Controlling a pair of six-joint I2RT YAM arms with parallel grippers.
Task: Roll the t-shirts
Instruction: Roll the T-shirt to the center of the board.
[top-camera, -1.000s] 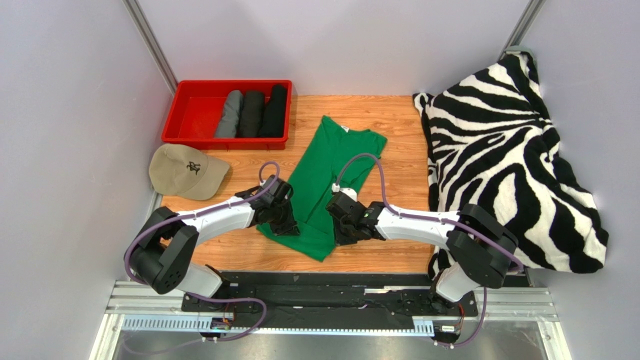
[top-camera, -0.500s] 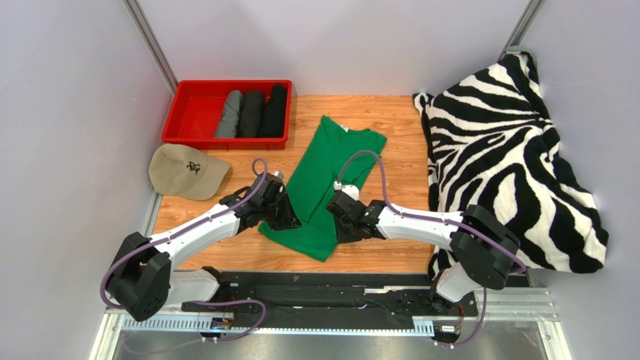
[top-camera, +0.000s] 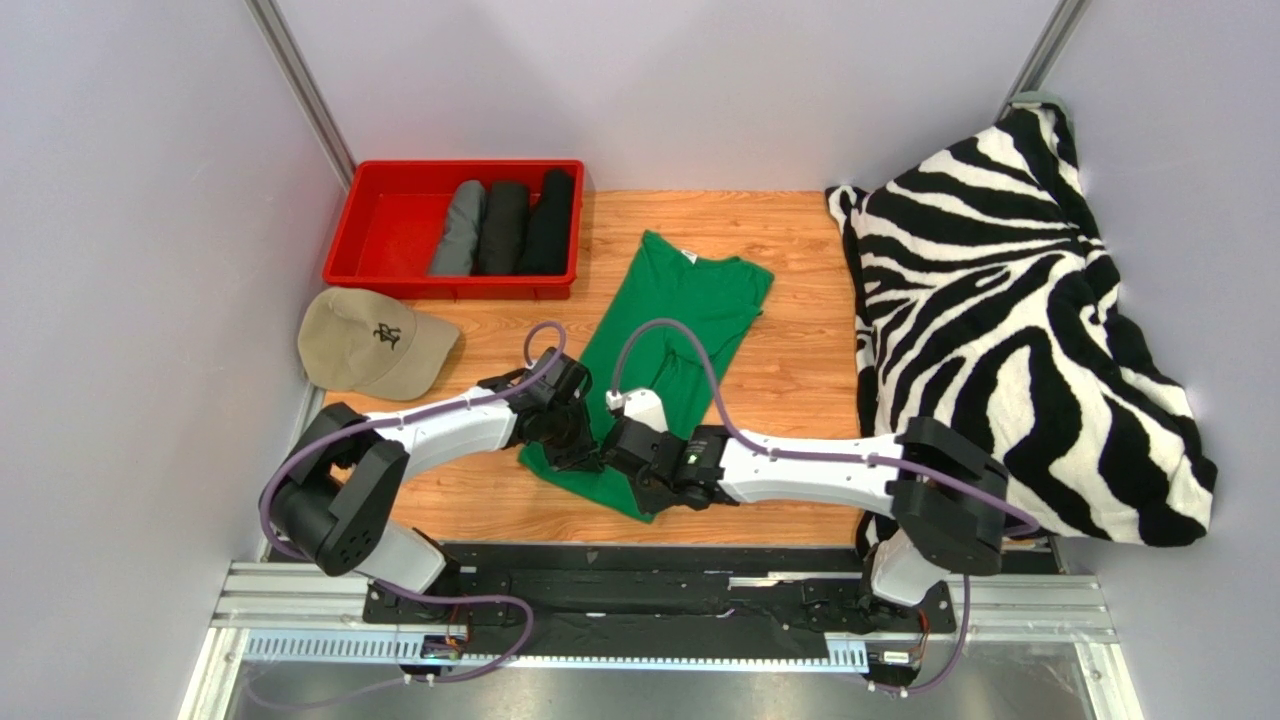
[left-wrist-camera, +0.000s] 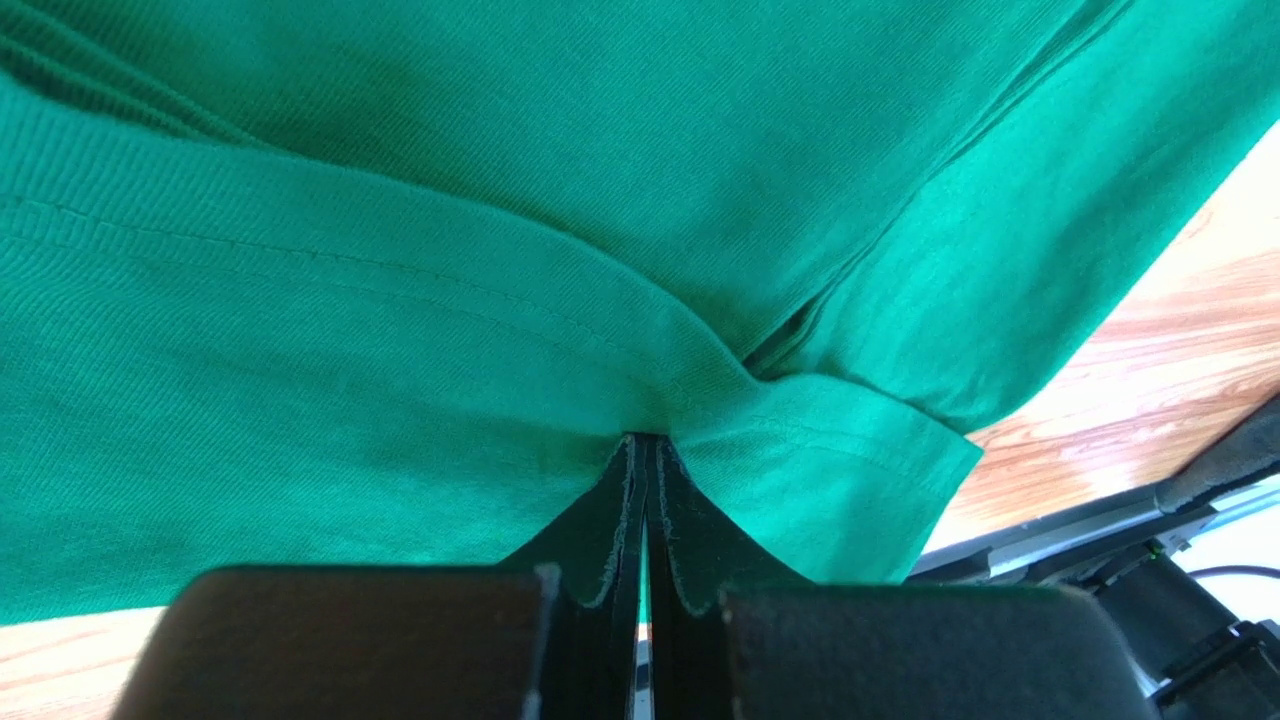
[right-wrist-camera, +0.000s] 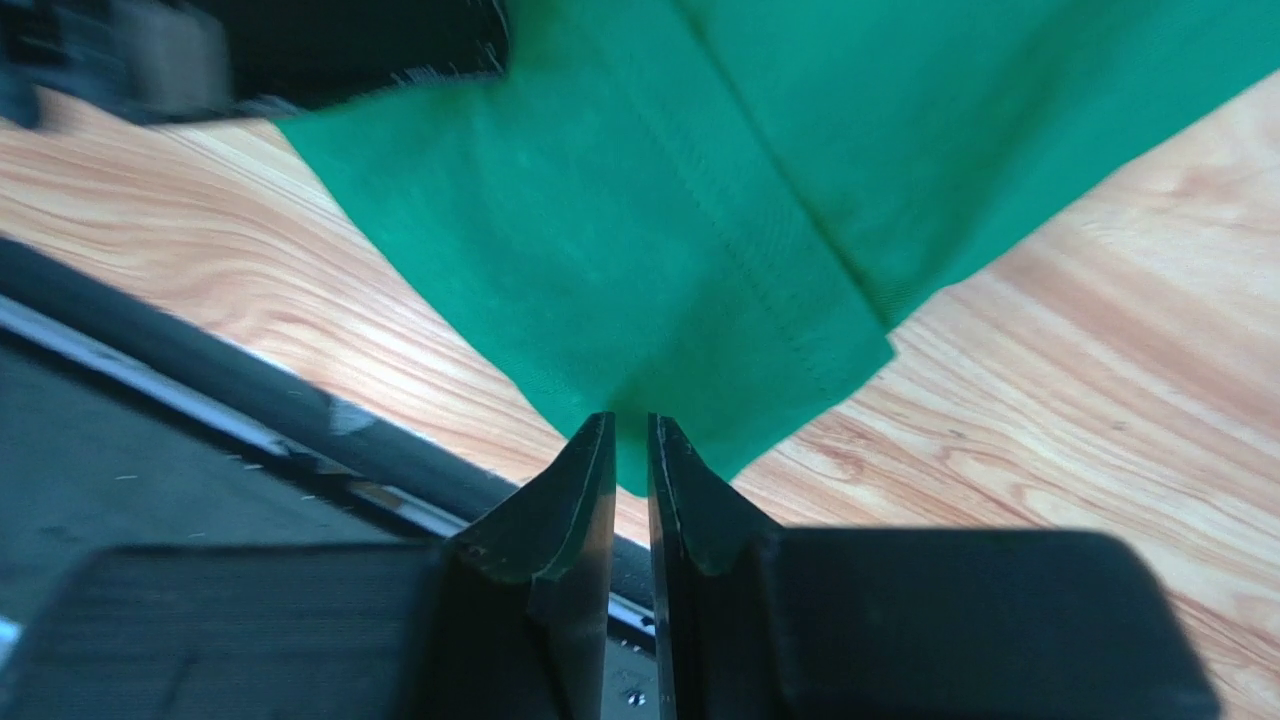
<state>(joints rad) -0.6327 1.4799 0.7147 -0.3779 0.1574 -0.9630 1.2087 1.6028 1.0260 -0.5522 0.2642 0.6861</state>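
A bright green t-shirt, folded lengthwise, lies slantwise on the wooden table with its neck label at the far end. My left gripper is shut on the shirt's near left edge; the left wrist view shows the cloth bunched at my shut gripper. My right gripper sits close beside it at the near hem. In the right wrist view my gripper is slightly open over the shirt's near corner. A dark grey rolled shirt and two black rolled shirts lie in the red tray.
A beige cap lies left of the shirt, in front of the tray. A zebra-striped blanket covers the table's right side. The black base rail runs along the near edge. Grey walls close in left and right.
My right gripper has moved left along the shirt's near hem and now sits next to my left gripper. The left arm swung out and back, still at the shirt's left edge.
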